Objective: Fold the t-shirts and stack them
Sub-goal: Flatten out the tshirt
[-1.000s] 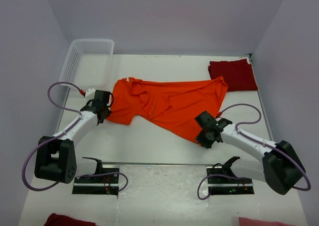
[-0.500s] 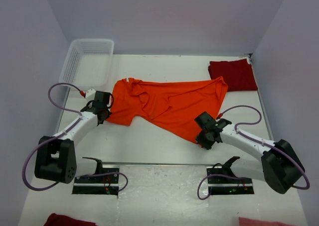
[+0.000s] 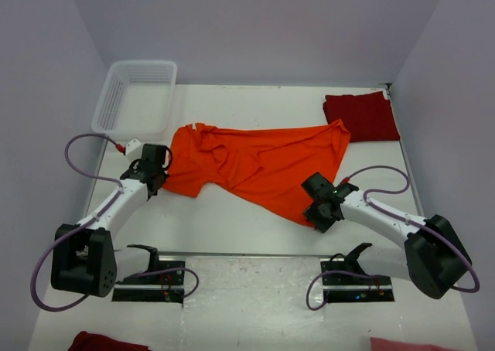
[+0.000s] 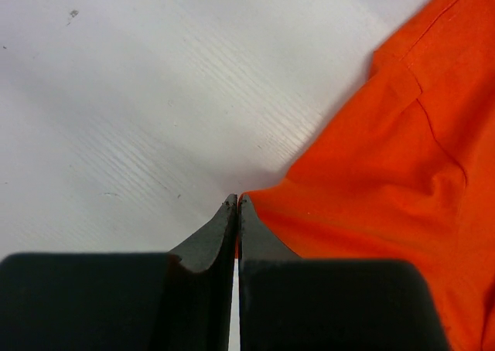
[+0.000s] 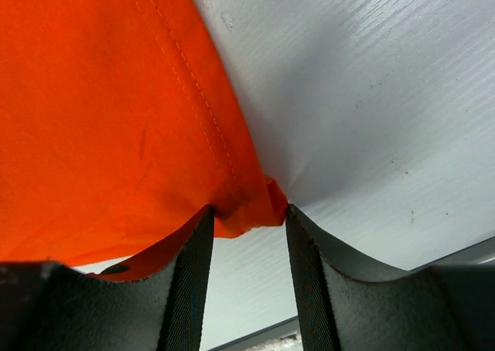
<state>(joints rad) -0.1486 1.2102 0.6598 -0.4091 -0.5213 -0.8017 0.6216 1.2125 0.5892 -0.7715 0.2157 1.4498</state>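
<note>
as the orange t-shirt (image 3: 263, 161) lies on the bench (image 3: 232, 219), one corner is pinched by the left hand (image 4: 237, 199), its hem straddled by the spread right hand (image 5: 247, 208).

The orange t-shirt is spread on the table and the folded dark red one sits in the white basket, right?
No. The folded dark red t-shirt lies on the table at the far right corner, not in the white basket; the orange t-shirt is spread as said. The top external view shows it.
</note>
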